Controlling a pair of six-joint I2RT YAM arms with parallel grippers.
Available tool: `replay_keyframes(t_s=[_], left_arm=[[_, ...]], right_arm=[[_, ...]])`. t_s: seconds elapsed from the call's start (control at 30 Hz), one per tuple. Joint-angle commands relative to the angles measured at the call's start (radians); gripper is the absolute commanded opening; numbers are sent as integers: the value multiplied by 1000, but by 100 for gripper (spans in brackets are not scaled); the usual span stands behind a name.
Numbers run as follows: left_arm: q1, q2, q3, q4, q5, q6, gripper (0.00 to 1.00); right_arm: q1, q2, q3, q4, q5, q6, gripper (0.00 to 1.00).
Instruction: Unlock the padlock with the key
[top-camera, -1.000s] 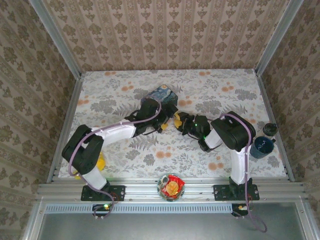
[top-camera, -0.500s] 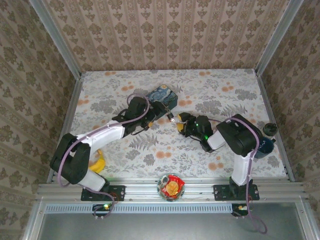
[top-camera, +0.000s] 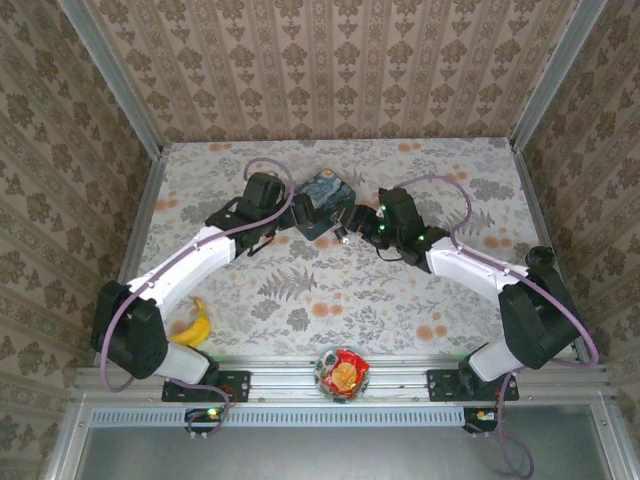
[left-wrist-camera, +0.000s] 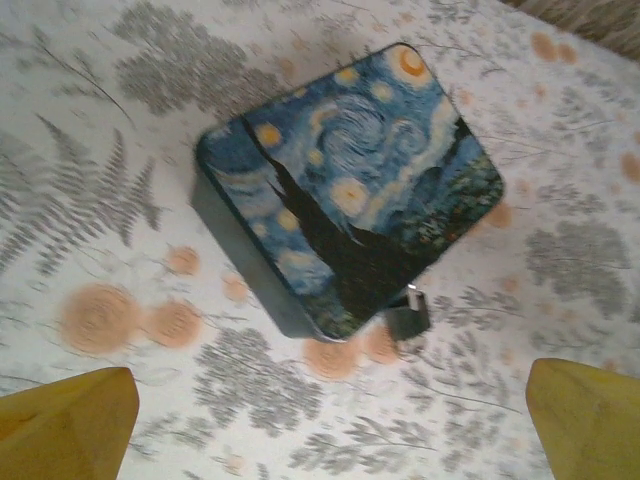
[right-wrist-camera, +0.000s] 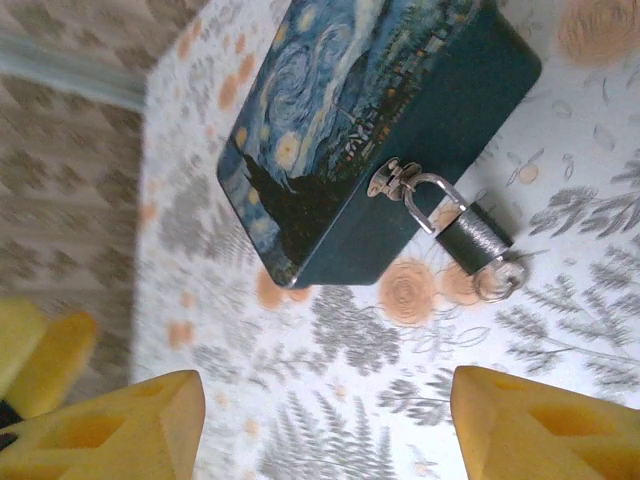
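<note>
Quick status, two-arm rig, lock job.

Padlock (right-wrist-camera: 478, 240) hangs off the hasp (right-wrist-camera: 393, 181) on the side wall of the blue box (right-wrist-camera: 340, 100). Its body lies on the tabletop (right-wrist-camera: 330, 350) just beside the box. From the top cam it's the tiny dark speck at the box's near-right corner, between the two arms.

Key (right-wrist-camera: 500, 277): there's a small silvery bit w/ a ring right at the lock's bottom end, touching it. Prob the key sitting in the keyhole, but too small to say for sure.

Shackle (right-wrist-camera: 430, 195) is threaded through the hasp loop. Can't tell if it's popped out of the body or seated; the angle doesn't show the far leg.

Left end effector (left-wrist-camera: 330, 420): fingers spread wide, nothing between them, hovering above the box and looking down on the lid, well apart from the lock.

Right end effector (right-wrist-camera: 335, 425): fingers apart too, empty, pointed at the lock side of the box but not touching lock or key.

Progress, imo: key seems to be in place, so the fiddly part looks done. Whether it's turned, idk. The lock def isn't off the hasp. Left to do, as far as I can judge: check the turn and pull the shackle free, w/ one arm steadying the box or lock body.
</note>
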Motion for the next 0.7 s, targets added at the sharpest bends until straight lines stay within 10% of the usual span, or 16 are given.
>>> replay_keyframes(t_s=[0.0, 0.67], left_arm=[[6, 62, 52, -122, -103, 175, 100], [25, 324, 186, -84, -109, 235, 100]], right_arm=[[40, 45, 104, -392, 133, -377, 69], [26, 431, 385, -384, 153, -692, 69]])
